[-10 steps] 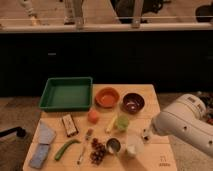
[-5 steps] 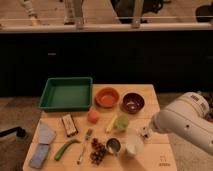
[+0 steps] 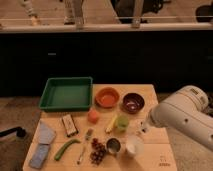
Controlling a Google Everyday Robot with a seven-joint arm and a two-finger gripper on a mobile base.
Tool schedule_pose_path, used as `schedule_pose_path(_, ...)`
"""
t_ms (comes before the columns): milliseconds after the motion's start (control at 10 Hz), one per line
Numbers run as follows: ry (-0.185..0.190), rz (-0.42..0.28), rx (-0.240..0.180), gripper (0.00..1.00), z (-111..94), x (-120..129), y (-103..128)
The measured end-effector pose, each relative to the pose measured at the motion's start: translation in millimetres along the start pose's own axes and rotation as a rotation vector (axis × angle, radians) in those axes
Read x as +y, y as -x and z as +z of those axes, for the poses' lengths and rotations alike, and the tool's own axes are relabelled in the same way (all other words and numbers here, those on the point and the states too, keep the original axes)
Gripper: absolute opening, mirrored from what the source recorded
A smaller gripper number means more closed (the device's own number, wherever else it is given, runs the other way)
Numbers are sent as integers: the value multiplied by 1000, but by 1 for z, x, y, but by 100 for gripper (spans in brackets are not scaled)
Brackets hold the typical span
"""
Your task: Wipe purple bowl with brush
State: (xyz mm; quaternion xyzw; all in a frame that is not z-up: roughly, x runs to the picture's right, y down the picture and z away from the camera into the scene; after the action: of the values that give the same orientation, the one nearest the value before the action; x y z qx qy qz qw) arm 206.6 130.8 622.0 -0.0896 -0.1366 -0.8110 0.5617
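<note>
The purple bowl (image 3: 133, 103) is small, round and dark, with a pale patch inside. It stands at the back right of the wooden table (image 3: 160, 150), beside the orange bowl (image 3: 107, 97). My white arm (image 3: 186, 116) comes in from the right. The gripper (image 3: 145, 125) hangs at its left end, just in front of and slightly right of the purple bowl, above the table. I cannot make out the white-handled brush; it may be hidden at the gripper.
A green tray (image 3: 66, 93) sits back left. In front are an orange fruit (image 3: 93, 116), a green cup (image 3: 122, 122), a white cup (image 3: 134, 145), a metal cup (image 3: 114, 145), grapes (image 3: 97, 151), a fork (image 3: 82, 151) and a blue cloth (image 3: 42, 145).
The arm and gripper have shifted slightly to the left and back, closer to the purple bowl. The things on the table have not moved.
</note>
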Motion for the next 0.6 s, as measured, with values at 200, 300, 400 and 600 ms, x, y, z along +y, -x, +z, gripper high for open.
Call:
schedule_pose_path(200,4,-1,22,0,-7,-2,-20)
schedule_pose_path(300,5,-4,30,0,-9,-3,-28)
schedule_pose_path(400,8,-5,37,0,-12,-3,-33)
schedule_pose_path(600,16,-7,52,0,-18,-4,-44)
